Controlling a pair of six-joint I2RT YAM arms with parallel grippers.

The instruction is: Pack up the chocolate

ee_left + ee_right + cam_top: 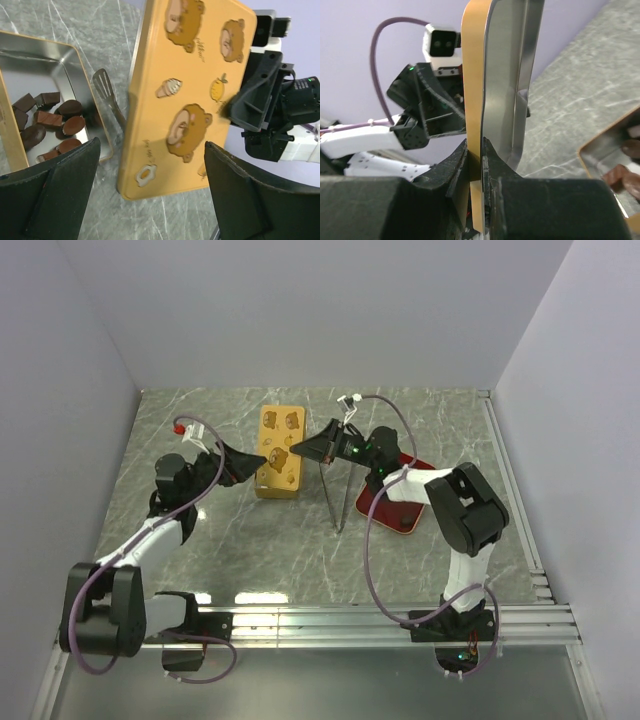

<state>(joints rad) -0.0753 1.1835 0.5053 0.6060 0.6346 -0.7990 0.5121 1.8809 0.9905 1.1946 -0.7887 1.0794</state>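
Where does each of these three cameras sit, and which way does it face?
Top: fixed above and behind, looking down at the table; left arm and right arm show.
Left wrist: on the left arm, facing the lid and chocolate; open left hand shows.
Right wrist: looks along the lid's edge; right hand pinches it.
Shared: both wrist views show the lid.

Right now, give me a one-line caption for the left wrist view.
Open left claw faces the bear-print lid pinched by the right claw; chocolate sits in the tin.

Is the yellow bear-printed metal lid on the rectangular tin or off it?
Off. The right gripper pinches the yellow bear-printed lid by its rim, beside the gold tin, whose chocolate pieces lie uncovered.
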